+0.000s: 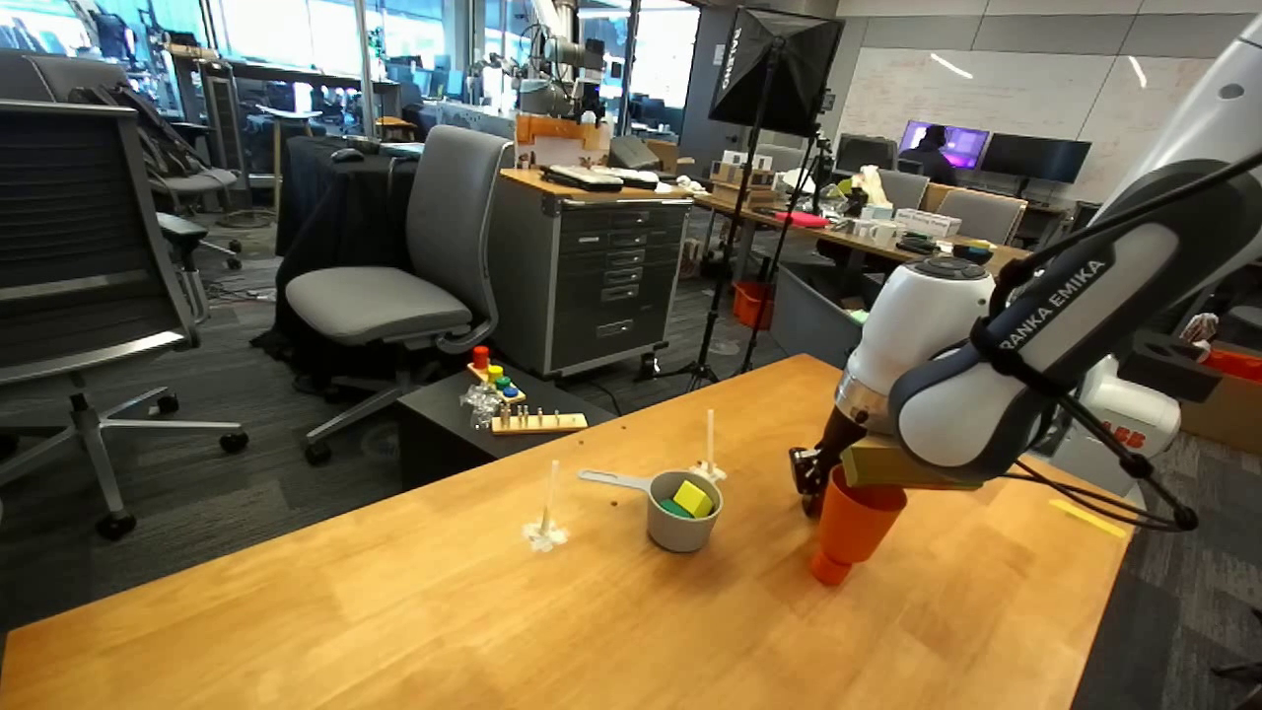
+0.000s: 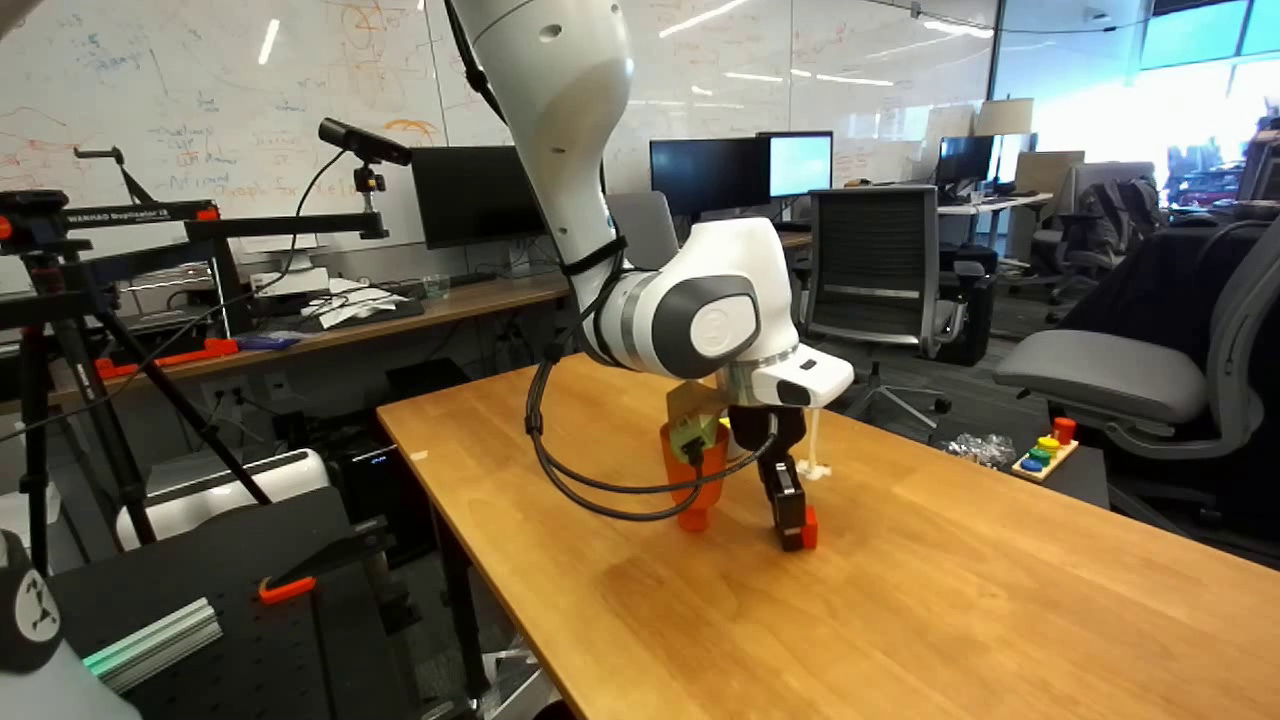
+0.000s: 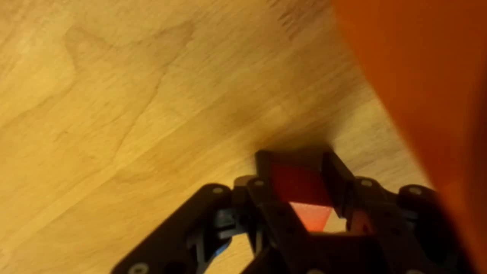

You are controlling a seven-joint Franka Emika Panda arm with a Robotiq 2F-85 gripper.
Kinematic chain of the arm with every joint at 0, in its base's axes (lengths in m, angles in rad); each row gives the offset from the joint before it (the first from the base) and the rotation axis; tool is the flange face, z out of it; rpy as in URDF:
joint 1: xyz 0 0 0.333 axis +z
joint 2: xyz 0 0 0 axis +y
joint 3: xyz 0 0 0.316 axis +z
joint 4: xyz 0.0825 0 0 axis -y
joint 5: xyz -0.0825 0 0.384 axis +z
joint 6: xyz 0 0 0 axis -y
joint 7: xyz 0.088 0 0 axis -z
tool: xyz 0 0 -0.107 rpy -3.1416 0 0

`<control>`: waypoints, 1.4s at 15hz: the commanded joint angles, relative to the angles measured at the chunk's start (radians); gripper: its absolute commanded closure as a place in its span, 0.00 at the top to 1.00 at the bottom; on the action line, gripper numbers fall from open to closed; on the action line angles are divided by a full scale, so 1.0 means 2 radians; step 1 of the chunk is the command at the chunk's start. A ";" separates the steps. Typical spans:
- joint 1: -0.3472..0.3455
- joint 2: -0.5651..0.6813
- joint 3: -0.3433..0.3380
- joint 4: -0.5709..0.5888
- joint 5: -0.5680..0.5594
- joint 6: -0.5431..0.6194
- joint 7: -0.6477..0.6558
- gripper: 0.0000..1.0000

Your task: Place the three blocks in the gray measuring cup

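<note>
The gray measuring cup (image 1: 680,535) stands on the table with its thin handle pointing away from the arm. A yellow block (image 1: 696,499) and a green block (image 1: 673,508) lie inside it. The third block is red (image 2: 810,528); it also shows in the wrist view (image 3: 300,184). My gripper (image 3: 296,163) is shut on the red block, fingers low at the table, as in an exterior view (image 2: 793,540). The gripper (image 1: 813,501) is right beside the taller orange-red cup. The gray cup is hidden behind the arm in an exterior view.
The orange-red tapered cup (image 1: 860,523) stands close against the gripper; it also shows in the wrist view (image 3: 430,95). Two thin upright pegs (image 1: 550,503) (image 1: 710,444) are fixed to the table near the gray cup. A low black stand (image 1: 449,419) holds toys beyond the table edge.
</note>
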 commanded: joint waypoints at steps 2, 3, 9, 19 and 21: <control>0.018 -0.001 -0.012 0.002 0.004 0.005 -0.009 0.14; 0.021 -0.003 -0.013 0.002 0.003 0.004 -0.010 0.14; 0.060 -0.020 -0.044 0.000 -0.010 -0.003 -0.005 0.14; 0.106 -0.047 -0.076 0.009 -0.037 -0.011 -0.007 0.14; 0.109 -0.045 -0.066 0.022 -0.045 -0.021 -0.013 0.14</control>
